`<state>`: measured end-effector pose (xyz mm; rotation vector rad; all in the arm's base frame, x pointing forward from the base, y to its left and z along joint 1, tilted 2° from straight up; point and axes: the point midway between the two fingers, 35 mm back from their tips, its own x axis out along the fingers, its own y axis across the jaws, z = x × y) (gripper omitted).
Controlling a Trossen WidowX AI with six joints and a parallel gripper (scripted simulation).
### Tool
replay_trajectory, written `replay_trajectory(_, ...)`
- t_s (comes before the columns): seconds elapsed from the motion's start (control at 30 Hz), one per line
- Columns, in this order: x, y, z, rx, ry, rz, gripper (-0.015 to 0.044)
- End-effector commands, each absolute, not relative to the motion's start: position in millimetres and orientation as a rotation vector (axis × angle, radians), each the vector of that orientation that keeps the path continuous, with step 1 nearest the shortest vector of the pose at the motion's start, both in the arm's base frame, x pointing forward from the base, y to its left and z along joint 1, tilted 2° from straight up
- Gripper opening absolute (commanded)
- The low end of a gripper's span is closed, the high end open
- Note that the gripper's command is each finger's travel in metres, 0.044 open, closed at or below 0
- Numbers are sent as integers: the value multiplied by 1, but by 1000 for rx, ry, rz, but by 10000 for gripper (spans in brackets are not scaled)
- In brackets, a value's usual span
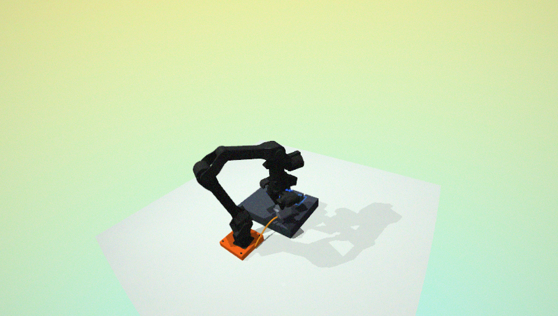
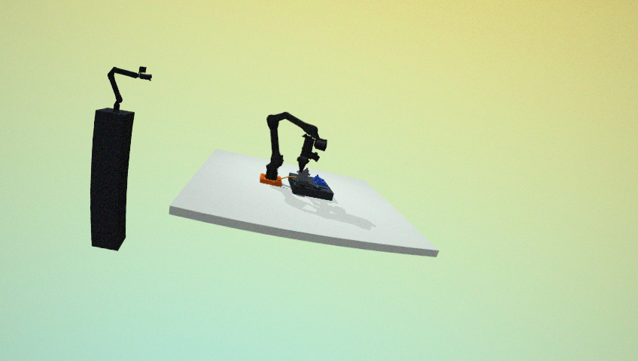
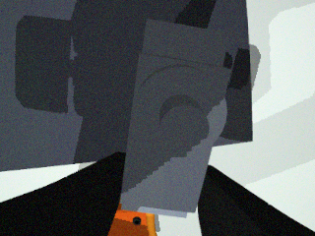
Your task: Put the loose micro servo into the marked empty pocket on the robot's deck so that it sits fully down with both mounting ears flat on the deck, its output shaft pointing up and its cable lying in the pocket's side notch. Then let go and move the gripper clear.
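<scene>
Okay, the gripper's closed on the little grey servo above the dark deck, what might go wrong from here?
1. The grey box-shaped micro servo looks tilted between the black gripper fingers, so it may enter the pocket crooked and leave an ear raised.
2. Its thin orange cable trails toward the orange base plate and could tug or miss the side notch.
3. The blue parts on the dark slab deck sit nearby; the fingers might clip them.
</scene>
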<state>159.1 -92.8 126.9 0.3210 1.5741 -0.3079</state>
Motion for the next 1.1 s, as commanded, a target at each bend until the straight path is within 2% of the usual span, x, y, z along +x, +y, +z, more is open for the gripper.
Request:
replay_trajectory(0.0,166,-94,129,318,1565,-306,0)
replay_trajectory(0.43,220,-104,129,318,1560,-305,0)
replay_trajectory(1.07,222,-87,129,412,1545,-396,0)
